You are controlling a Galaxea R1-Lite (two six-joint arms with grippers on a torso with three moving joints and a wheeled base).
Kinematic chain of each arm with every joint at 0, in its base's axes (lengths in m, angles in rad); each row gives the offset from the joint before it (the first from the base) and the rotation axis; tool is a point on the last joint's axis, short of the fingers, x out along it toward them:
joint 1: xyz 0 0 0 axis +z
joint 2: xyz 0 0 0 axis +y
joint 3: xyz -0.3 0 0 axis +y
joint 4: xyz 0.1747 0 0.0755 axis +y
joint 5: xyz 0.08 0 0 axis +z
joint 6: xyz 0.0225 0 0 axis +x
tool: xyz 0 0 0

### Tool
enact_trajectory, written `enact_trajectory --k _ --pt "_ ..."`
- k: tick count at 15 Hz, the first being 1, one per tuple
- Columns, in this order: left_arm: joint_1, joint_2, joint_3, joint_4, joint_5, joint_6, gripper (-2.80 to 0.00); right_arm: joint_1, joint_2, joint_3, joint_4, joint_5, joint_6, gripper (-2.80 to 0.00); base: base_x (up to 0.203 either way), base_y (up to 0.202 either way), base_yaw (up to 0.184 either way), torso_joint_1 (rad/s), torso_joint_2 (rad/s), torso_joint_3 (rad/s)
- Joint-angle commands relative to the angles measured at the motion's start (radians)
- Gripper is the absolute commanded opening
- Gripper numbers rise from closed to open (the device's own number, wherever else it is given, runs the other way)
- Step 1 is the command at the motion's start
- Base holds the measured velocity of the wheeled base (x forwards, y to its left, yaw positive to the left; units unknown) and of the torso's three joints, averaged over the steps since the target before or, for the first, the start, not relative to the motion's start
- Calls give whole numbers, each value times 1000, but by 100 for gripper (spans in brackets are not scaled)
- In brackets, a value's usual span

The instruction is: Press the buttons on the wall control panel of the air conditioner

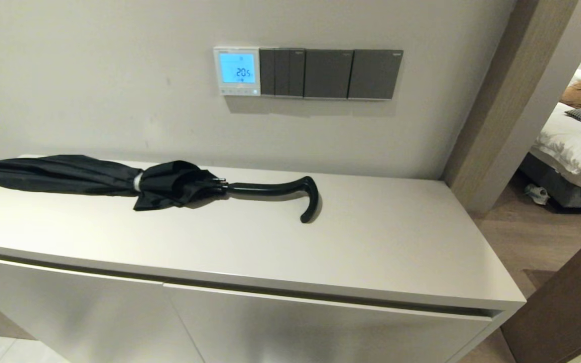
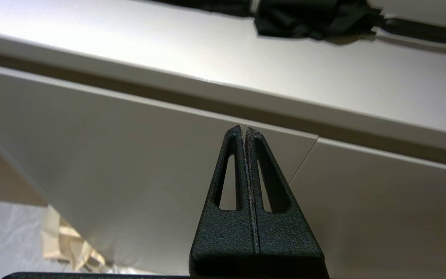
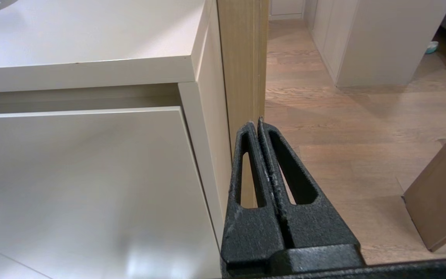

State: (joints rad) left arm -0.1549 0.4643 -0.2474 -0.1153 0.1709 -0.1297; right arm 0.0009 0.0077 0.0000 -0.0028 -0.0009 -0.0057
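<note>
The white wall control panel [image 1: 237, 71] hangs on the wall above the cabinet; its screen glows light blue with digits. A row of tiny pale buttons [image 1: 238, 92] runs along its bottom edge. Neither gripper shows in the head view. My left gripper [image 2: 243, 129] is shut and empty, low in front of the cabinet's doors, far below the panel. My right gripper [image 3: 256, 122] is shut and empty, low beside the cabinet's right front corner.
Dark grey switch plates [image 1: 331, 73] sit right of the panel. A black folded umbrella [image 1: 134, 181] with a curved handle lies on the white cabinet top [image 1: 371, 242]. A wooden door frame [image 1: 497, 111] stands to the right, with a bed [image 1: 573, 146] beyond.
</note>
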Motion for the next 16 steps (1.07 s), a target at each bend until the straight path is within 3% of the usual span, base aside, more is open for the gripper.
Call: enact_trajectory --k 1,4,10,12,14,16 --pt "0 -41 56 -1 21 -11 -280 1 2 3 0 1 0 -280 0 0 0 0 0 0" --pt "0 -59 111 -1 98 -11 -280 1 2 3 0 -1 0 -280 0 0 0 0 0 0" --pt "13 -93 180 37 167 -39 -280 -1 2 3 0 -1 0 -280 0 0 0 0 0 0" --pt "64 -93 188 42 197 -67 -280 -1 2 3 0 -1 0 -280 0 0 0 0 0 0" --pt "115 -146 207 45 185 -42 -280 1 2 3 0 -1 0 -280 0 0 0 0 0 0" --pt "138 -228 214 59 149 25 -280 1 2 3 0 -1 0 -280 0 0 0 0 0 0"
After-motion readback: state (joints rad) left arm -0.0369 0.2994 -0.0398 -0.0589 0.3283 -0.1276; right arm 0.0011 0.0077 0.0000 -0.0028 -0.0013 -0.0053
